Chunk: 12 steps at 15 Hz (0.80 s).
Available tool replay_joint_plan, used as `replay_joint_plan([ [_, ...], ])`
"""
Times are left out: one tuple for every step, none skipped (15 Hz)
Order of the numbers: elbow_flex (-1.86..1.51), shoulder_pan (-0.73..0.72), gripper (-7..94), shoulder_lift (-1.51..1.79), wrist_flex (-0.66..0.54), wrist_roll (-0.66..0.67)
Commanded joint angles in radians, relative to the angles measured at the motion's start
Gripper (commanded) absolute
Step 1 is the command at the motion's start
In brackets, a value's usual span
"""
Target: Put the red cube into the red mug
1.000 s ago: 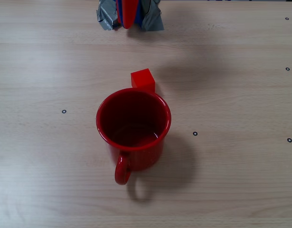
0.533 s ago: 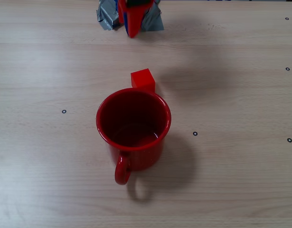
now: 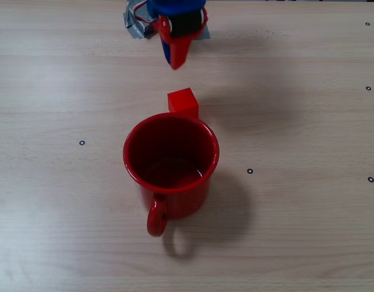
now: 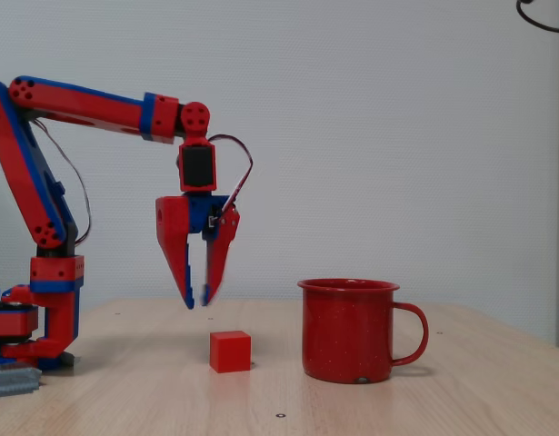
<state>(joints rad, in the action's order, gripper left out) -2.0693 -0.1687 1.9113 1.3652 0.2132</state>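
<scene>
1. Red cube (image 4: 230, 351) sitting flat on the wooden table (image 3: 308, 231), right behind the red mug (image 3: 171, 162) in the overhead fixed view. Side-on fixed view shows a small gap between them, so just beside, not touching.
2. Mug upright, mouth up, nothing visible inside, handle (image 3: 155, 217) pointing away from the cube and the arm. Handy layout probably: open rim facing straight up for a drop from above, handle out of the way.
3. Gripper (image 4: 199, 295) hanging in the air above the table, a bit short of the cube on the base side, tips well clear of the cube's top. Nothing between the fingers, jaws parted only a sliver at the tips. So released, not clamped on anything.
4. Arm pose: base (image 4: 29, 327) at the far left of the side view, upper link leaning back and up, forearm (image 4: 97, 111) running roughly level, wrist bent so the fingers point nearly straight down.
5. Looks like the approach stage, cube not picked yet. Next bit likely needs wider jaws, a touch more reach, then a descent. Mug wall close by, so little room on that side.
</scene>
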Motion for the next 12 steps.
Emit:
replay_joint_plan([
  [0.066,-0.021,32,0.018,0.035,0.035],
  [0.063,-0.026,41,0.018,0.048,0.034],
  [0.052,-0.029,47,0.017,0.052,0.046],
  [0.035,-0.031,49,0.017,0.044,0.055],
  [0.009,-0.031,51,0.017,0.028,0.072],
  [-0.015,-0.026,51,0.014,0.002,0.077],
  [-0.049,-0.017,51,0.011,-0.043,0.080],
  [-0.081,-0.008,50,0.006,-0.089,0.081],
  [-0.094,-0.003,50,-0.002,-0.107,0.081],
  [-0.112,0.000,50,-0.006,-0.140,0.077],
  [-0.140,0.002,50,-0.009,-0.183,0.071],
  [-0.152,0.002,50,-0.015,-0.204,0.064],
])
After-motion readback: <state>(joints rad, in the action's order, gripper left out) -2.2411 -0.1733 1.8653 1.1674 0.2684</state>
